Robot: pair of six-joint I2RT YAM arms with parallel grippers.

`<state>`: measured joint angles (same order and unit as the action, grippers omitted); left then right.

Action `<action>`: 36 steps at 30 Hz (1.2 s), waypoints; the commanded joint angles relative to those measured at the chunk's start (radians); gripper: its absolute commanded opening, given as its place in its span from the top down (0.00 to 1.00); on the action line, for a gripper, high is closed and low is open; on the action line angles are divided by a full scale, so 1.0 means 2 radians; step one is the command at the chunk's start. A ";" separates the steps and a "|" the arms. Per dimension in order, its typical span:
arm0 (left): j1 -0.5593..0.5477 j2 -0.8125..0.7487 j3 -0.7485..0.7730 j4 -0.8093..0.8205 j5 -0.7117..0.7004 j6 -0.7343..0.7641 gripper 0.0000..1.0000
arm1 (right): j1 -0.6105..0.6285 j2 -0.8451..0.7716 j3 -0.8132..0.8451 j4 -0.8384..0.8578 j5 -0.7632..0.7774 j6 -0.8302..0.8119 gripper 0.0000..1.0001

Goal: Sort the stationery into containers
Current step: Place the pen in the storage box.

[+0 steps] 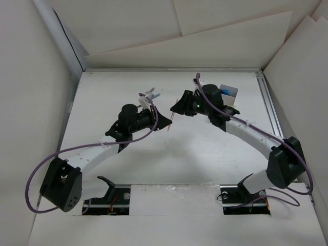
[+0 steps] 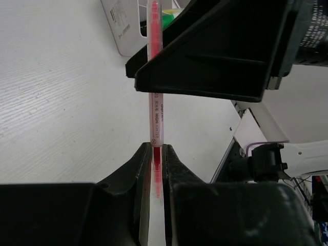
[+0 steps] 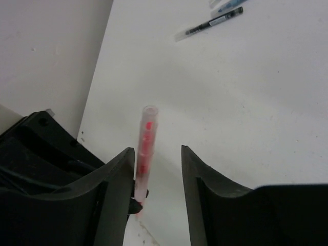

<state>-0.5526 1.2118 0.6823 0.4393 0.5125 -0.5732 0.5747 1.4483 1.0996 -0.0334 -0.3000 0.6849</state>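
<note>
Its middle hidden behind the spread right gripper (image 3: pixel 158 154), the translucent pink highlighter (image 2: pixel 156 118) is pinched at lower centre in the left gripper (image 2: pixel 156 154).

Two I2RT YAM arms: the left arm (image 1: pixel 87 156) and the right arm (image 1: pixel 251 134) share white-shelled links. Each has a blocky black shoulder housing (image 1: pixel 61 184) and a black wrist section. A thin purple cable (image 1: pixel 29 187) loops out from each shoulder and runs along the links. The fingers (image 3: pixel 120 189) are matte black, wedge-shaped and smooth-faced.
</note>
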 commanded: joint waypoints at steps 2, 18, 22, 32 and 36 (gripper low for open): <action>0.002 -0.005 -0.004 0.038 0.027 -0.002 0.95 | -0.009 0.014 0.011 0.050 -0.030 0.009 0.62; 0.002 0.041 0.010 0.050 0.036 -0.006 0.00 | -0.121 -0.012 -0.003 0.075 0.035 0.023 0.99; 0.002 0.041 0.010 0.050 0.031 -0.006 0.00 | -0.159 -0.023 -0.003 0.049 0.213 0.023 0.99; 0.002 0.050 0.000 0.048 0.002 -0.011 0.00 | -0.220 0.033 0.006 0.036 0.487 0.018 0.97; 0.002 0.050 -0.004 0.042 -0.010 -0.006 0.00 | -0.220 0.060 0.023 0.036 0.522 0.007 0.97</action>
<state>-0.5488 1.3136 0.6773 0.4896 0.5129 -0.5919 0.1322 1.5448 1.0973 0.0299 0.6064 0.7231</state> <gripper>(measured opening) 0.997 0.189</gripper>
